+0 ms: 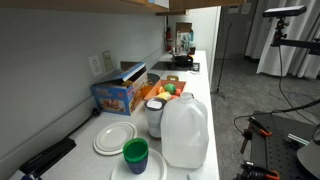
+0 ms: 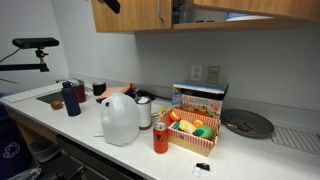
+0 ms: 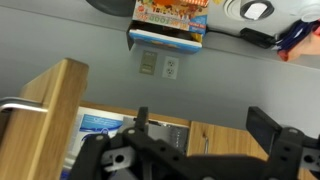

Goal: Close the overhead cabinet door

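The overhead cabinet door (image 2: 255, 9) is a light tan wood panel that stands open at the right of the wooden upper cabinets (image 2: 130, 14). The wrist view is upside down. There the open door (image 3: 58, 98) juts out at the left with a metal handle, beside the open cabinet interior (image 3: 105, 125). A closed neighbouring door (image 3: 215, 140) with a small handle lies between my fingers. My gripper (image 3: 205, 128) is open and empty, close in front of the cabinet. In an exterior view it shows as a dark shape (image 2: 110, 5) at the top left, apart from the open door.
The white counter (image 2: 60, 115) holds a milk jug (image 2: 120, 118), a red can (image 2: 160, 138), a box of toy food (image 2: 195, 125), a grey plate (image 2: 248, 124), bottles and mugs by the sink (image 2: 72, 98). Another exterior view shows the jug (image 1: 185, 132), plates (image 1: 115, 138) and a green cup (image 1: 135, 152).
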